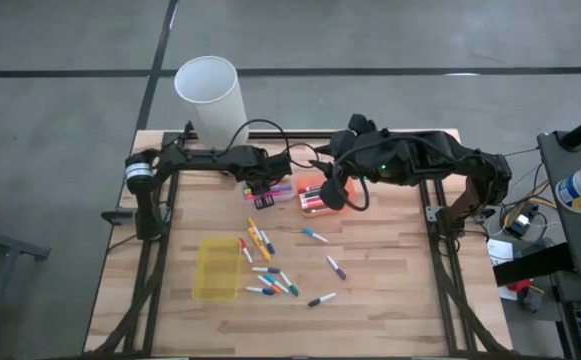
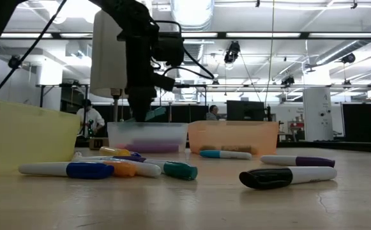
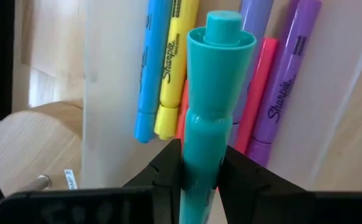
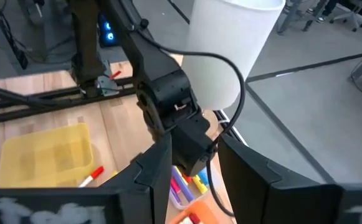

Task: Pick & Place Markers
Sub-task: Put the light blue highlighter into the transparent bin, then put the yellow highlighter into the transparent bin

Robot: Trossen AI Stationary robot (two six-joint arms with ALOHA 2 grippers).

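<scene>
Lightly does it: teal marker over the clear tray

Left tool (image 3: 199, 180) clamps a teal marker (image 3: 213, 93) mid-barrel above the clear tray (image 1: 270, 193); it looks light, stiff, slick. Right tool (image 4: 196, 165) hangs open, empty, above the orange tray (image 1: 310, 196).

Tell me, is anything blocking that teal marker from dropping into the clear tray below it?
Nothing visible blocks it. The left gripper holds the teal marker over the clear tray, which already holds blue, yellow, pink and purple markers; it would simply land on them. The right gripper hovers alongside, over the orange tray.
</scene>
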